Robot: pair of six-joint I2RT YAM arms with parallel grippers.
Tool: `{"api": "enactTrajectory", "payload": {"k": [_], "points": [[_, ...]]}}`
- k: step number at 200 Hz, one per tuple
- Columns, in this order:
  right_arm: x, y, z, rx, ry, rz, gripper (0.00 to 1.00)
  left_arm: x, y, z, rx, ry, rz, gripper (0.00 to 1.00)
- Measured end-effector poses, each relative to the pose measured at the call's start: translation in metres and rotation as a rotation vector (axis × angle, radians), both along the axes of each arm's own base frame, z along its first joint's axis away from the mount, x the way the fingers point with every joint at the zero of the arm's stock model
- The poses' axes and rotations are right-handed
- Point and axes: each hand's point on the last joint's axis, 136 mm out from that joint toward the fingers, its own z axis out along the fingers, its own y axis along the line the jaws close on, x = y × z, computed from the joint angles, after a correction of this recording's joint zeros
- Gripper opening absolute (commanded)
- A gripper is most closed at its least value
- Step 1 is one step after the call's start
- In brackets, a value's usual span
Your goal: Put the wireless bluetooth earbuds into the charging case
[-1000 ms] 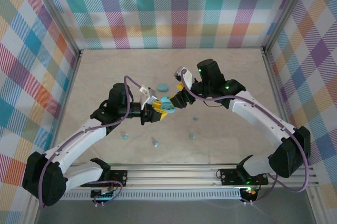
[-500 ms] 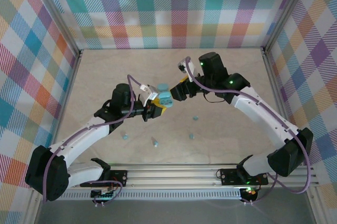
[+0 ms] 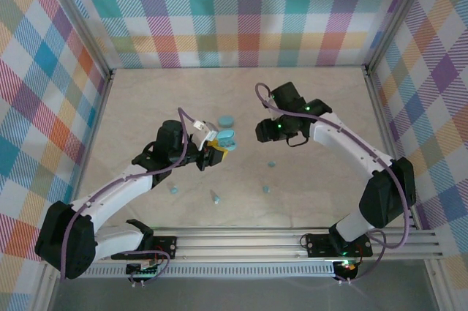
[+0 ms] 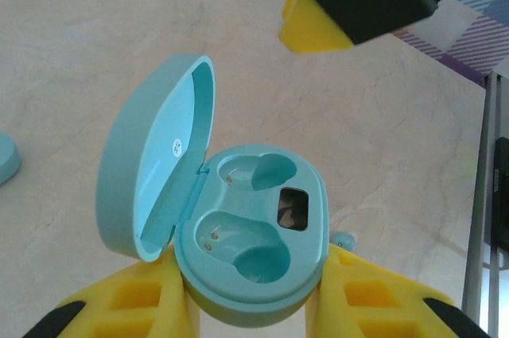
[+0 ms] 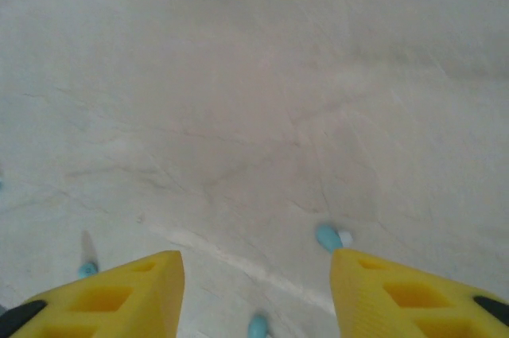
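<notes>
While the left claw [image 4: 250,278] clenches the light-blue oval plastic charging case [image 4: 256,223] by its base, the lid stands open and both sockets are empty. The right claw [image 5: 256,294] hovers released, right of the case, above the beige desk [image 5: 238,115]. Four tiny light-blue plastic earbuds [image 3: 270,164] lie nearer than the case, apart from it. A second, closed light-blue oval case [image 3: 226,120] lies just beyond it.

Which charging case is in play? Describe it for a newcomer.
Above the beige table, find the left gripper. The light-blue oval charging case it grips has its lid open over two empty sockets, unlike the second case lying on the table.
</notes>
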Motion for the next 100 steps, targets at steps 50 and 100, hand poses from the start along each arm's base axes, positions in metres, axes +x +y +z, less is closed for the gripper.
{"api": "enactTrajectory", "payload": {"k": [50,100], "points": [[-0.025,-0.020,-0.060,0.012,0.176,-0.210,0.29,0.000,0.001,-0.002,0.004,0.000,0.005,0.12],[-0.025,-0.012,-0.084,0.073,0.246,-0.312,0.27,0.000,0.001,-0.002,0.011,-0.010,-0.001,0.12]]}}
